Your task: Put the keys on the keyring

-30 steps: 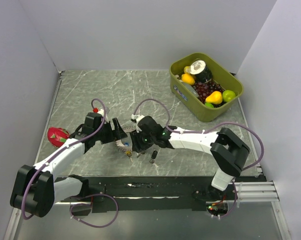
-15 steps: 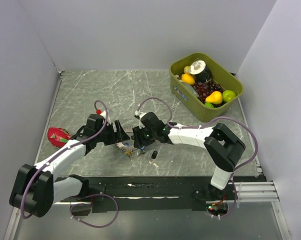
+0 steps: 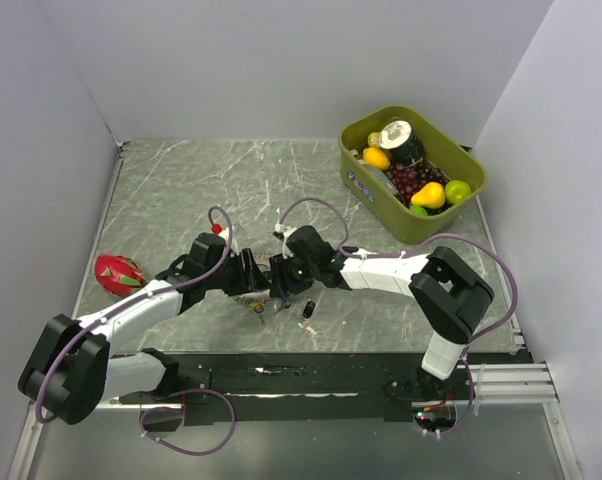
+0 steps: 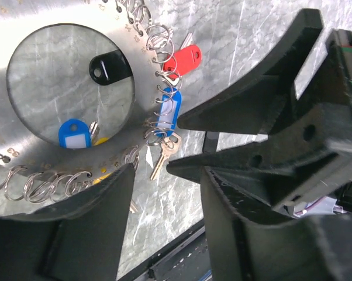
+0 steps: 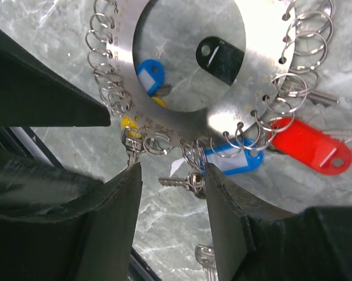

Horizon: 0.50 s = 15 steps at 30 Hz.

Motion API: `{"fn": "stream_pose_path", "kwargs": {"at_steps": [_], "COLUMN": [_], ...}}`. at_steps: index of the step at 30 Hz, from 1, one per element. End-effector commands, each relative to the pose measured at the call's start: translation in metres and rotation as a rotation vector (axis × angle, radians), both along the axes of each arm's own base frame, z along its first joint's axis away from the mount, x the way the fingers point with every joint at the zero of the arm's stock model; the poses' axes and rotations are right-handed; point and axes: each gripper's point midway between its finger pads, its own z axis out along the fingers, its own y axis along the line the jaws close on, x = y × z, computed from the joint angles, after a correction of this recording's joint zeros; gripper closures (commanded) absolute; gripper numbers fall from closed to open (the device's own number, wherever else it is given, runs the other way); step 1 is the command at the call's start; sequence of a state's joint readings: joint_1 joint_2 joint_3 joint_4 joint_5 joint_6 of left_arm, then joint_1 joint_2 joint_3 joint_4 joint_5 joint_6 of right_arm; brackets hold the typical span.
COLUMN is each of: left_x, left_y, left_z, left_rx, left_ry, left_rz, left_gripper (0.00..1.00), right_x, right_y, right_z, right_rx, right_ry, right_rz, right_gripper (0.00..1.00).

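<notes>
The keyring (image 5: pixel 264 64) is a flat metal disc with a round hole and several small wire loops along its rim; it also shows in the left wrist view (image 4: pixel 24 170) and from above (image 3: pixel 253 293). A red-headed key (image 5: pixel 307 146), a blue-headed key (image 5: pixel 234 161) and a small plain key (image 5: pixel 182 182) hang from its loops. A black key head (image 5: pixel 220 58) and another blue one (image 5: pixel 149 76) show through the hole. My right gripper (image 5: pixel 173 172) is open at the rim, its tips either side of the plain key. My left gripper (image 4: pixel 167 181) is open, facing it, with the plain key between its fingers.
A loose black key (image 3: pixel 307 312) lies on the marble just right of the grippers, and a plain key (image 5: pixel 206 260) lies under the right wrist. A green bin (image 3: pixel 376 195) of fruit stands at the back right. A red fruit (image 3: pixel 116 273) lies at the left. Black strip (image 3: pixel 311 365) along the near edge.
The left arm has reached right, up to the keyring, and its jaws have narrowed. The right gripper has barely moved, and both grippers now meet over the ring.
</notes>
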<state>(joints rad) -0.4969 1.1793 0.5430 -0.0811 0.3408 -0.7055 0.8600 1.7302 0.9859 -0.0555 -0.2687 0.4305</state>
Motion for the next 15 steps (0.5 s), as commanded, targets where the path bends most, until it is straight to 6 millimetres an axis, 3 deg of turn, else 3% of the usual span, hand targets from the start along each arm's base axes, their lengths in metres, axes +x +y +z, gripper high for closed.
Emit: {"fn": "stream_pose_path", "kwargs": {"at_steps": [1,7,15], "left_x": [0.006,0.006,0.002], "left_y": [-0.011,-0.016,-0.011], "left_z": [0.003,-0.008,-0.034], "left_rx": [-0.019,-0.018,0.008], "left_ry": [-0.026,-0.054,-0.054], "left_rz": [-0.006,-0.025,-0.031], "left_gripper": [0.50,0.55,0.59], "right_x": [0.002,0.000,0.005], "right_y": [-0.001,-0.020,-0.027], "right_z": [0.020,0.013,0.022], "right_rx": [0.034,0.074,0.094], "right_ry": [-0.039,-0.004,-0.023], "right_rz": [-0.017,-0.065,-0.074], "right_gripper": [0.46,0.47,0.47]}}
